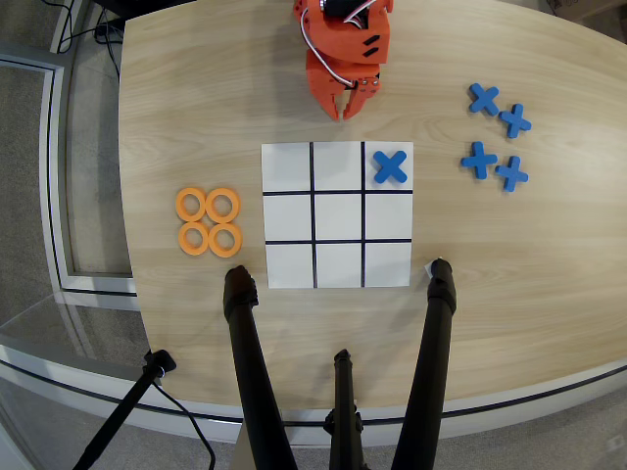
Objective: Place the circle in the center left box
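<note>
The orange gripper (346, 110) waits at the far edge of the table, holding nothing, its jaws seemingly almost pressed together. Four orange rings (209, 221) sit in a neat bunch left of the grid, ready for picking. The center right box (389, 216), under the blue cross (390, 166), is empty.

text: none legible | labels: none | surfaces checked: grid (338, 215), table (196, 98)

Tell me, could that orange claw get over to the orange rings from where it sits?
Probably yes. The claw sits beyond the grid's top edge, and the four rings lie on bare table left of the grid in the overhead view, nothing between. Whether the arm stretches that far I cannot tell.
</note>
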Action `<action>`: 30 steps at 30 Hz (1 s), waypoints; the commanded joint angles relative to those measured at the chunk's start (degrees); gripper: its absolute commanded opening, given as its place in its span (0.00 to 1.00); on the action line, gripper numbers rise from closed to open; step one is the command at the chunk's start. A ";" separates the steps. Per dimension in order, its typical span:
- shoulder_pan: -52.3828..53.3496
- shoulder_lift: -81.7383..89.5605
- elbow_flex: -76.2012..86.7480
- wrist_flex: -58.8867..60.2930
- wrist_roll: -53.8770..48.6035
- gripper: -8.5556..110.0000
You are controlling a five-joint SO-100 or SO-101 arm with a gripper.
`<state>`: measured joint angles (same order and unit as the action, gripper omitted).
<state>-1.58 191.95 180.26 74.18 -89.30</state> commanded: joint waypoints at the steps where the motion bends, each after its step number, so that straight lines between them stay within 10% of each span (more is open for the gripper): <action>1: 0.79 -0.18 3.25 0.35 -0.44 0.09; 30: 19.69 -54.67 -50.01 -12.92 4.22 0.18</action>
<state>16.08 143.00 135.09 65.13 -85.69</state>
